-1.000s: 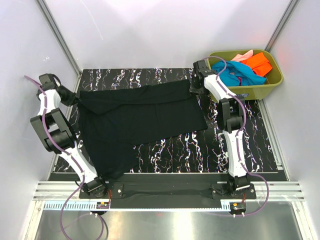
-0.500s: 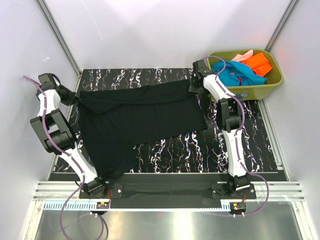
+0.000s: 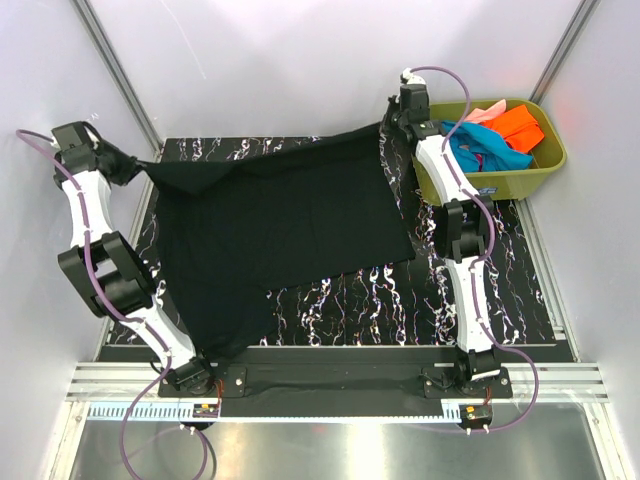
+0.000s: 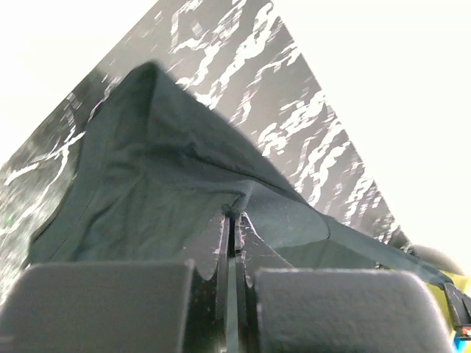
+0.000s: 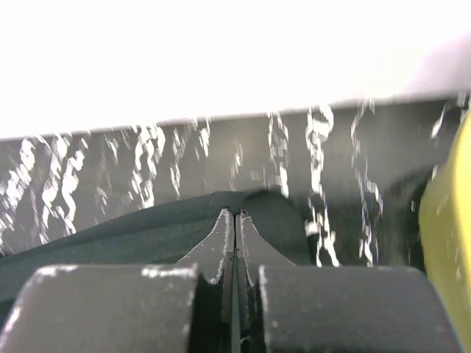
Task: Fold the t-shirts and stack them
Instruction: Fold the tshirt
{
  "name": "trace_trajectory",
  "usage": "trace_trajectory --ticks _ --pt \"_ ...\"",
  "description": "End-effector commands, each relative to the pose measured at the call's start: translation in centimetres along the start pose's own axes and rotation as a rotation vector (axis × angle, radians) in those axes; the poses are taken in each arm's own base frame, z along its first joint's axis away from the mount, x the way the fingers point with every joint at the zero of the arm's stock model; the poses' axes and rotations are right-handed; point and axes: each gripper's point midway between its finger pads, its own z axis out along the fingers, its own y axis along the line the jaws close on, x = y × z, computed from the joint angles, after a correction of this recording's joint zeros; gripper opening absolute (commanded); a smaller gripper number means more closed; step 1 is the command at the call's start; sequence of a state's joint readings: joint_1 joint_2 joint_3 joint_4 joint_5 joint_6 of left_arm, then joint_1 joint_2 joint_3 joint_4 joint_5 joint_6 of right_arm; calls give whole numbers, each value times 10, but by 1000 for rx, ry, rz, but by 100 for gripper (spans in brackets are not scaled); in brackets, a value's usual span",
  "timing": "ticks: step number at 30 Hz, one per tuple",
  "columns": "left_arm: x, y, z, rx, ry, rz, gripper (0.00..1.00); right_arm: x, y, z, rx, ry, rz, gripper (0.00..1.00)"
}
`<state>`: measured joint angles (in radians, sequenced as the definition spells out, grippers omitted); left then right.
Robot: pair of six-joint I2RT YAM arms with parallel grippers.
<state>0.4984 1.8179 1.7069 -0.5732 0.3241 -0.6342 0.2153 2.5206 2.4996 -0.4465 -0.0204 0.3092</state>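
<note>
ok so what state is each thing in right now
black t-shirt: unfolded, far corners held up, near part lying on the table
left gripper: shut on a far corner of the black t-shirt
right gripper: shut on the other far corner
teal t-shirt: crumpled in the tub
orange t-shirt: crumpled in the tub
pink t-shirt: mostly buried in the tub
tub: upright

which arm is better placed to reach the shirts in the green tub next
Right. The right gripper sits just beside the tub, while the left gripper is across the table at the far left. Both are shut on the black t-shirt.
</note>
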Motion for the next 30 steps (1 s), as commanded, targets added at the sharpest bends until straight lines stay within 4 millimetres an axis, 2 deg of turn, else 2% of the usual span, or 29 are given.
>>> trace_trajectory --ticks 1,5,9,14,19,23,24,25,27,28,30 --pt "-41 -51 -32 159 -135 38 0 -49 2 7 -68 -177 3 0" --pt "-49 -65 -30 221 -156 35 0 -58 10 14 -129 -230 -15 0" --pt "-52 -68 -23 250 -162 39 0 -66 15 19 -159 -282 -35 0" --pt "-50 -68 -14 267 -146 33 0 -69 5 29 -155 -314 -30 0" --pt "-48 -68 -13 264 -136 40 0 -72 5 31 -169 -330 -33 0" --pt "-40 -59 -17 226 -120 51 0 -65 9 27 -179 -289 -11 0" --pt "-35 -55 -16 208 -105 47 0 -55 4 30 -164 -259 -1 0" --pt "-32 -50 -15 194 -94 43 0 -61 6 22 -160 -261 9 0" --pt "-20 -42 -14 165 -50 34 0 -45 0 23 -137 -204 18 0" --pt "-16 -38 -15 153 -38 29 0 -49 4 15 -145 -196 26 0" --pt "-3 -29 -20 122 -11 22 0 -33 2 10 -135 -123 43 0"
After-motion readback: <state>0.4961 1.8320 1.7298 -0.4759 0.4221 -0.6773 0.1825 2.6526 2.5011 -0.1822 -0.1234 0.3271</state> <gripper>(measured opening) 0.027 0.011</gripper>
